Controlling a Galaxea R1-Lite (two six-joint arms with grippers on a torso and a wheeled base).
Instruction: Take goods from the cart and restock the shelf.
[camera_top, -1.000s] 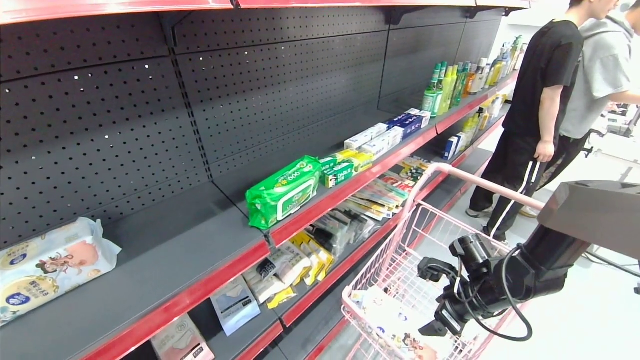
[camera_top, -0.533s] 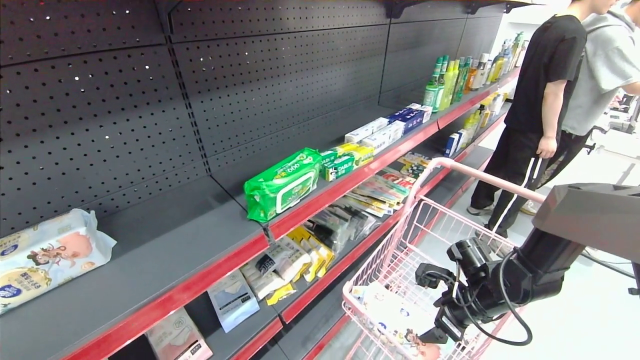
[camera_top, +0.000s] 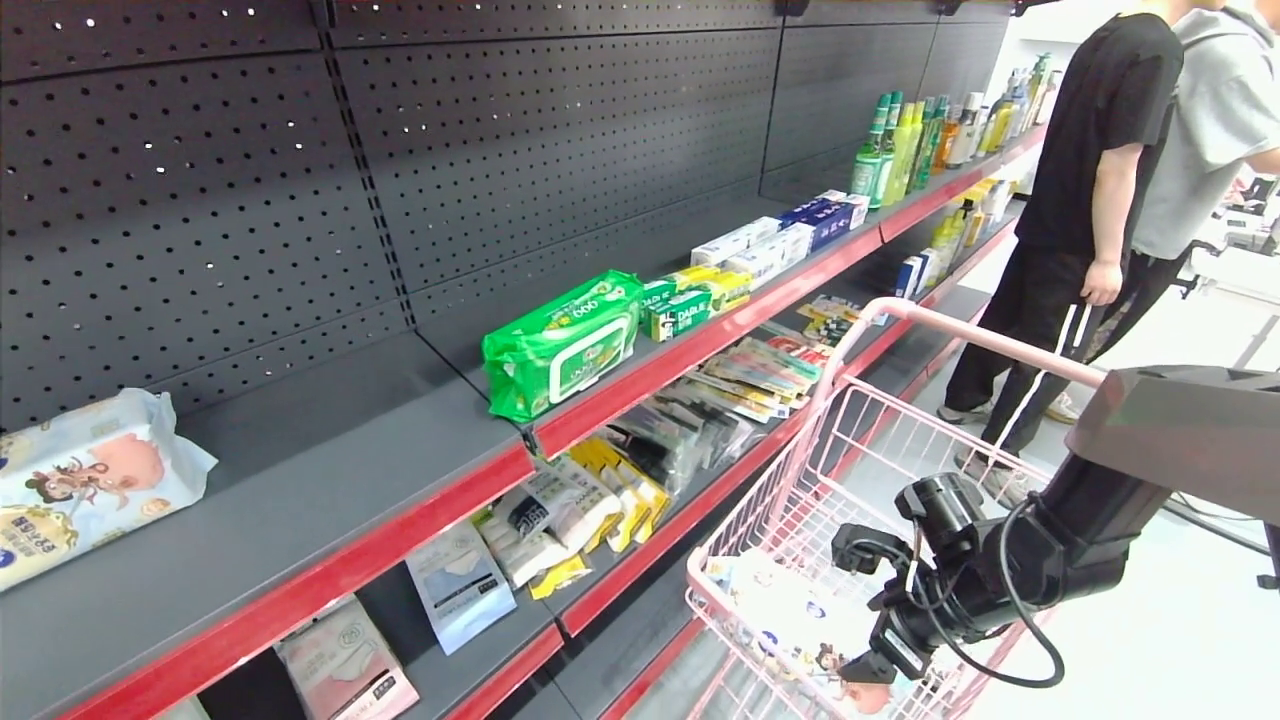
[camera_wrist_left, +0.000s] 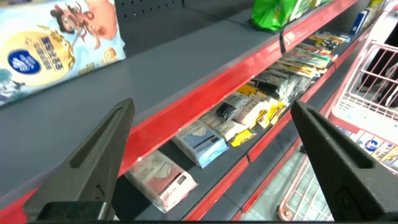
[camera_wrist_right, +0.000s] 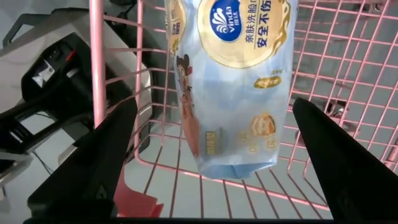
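Bright, even light comes from overhead. The pale floor (camera_top: 1200, 640) is washed almost white, and the aisle's far end (camera_top: 1040, 40) burns out. The dark pegboard (camera_top: 550, 150) stays dim, with pinpoints of light showing through some holes. The upper shelf (camera_top: 330, 480) throws the lower shelf (camera_top: 650, 555) into shadow. Soft glare sits on the green wipes pack (camera_top: 562, 345) and on the pale pack (camera_wrist_right: 233, 93) in the cart (camera_wrist_right: 96, 74). The head view stretches shapes toward its edges.
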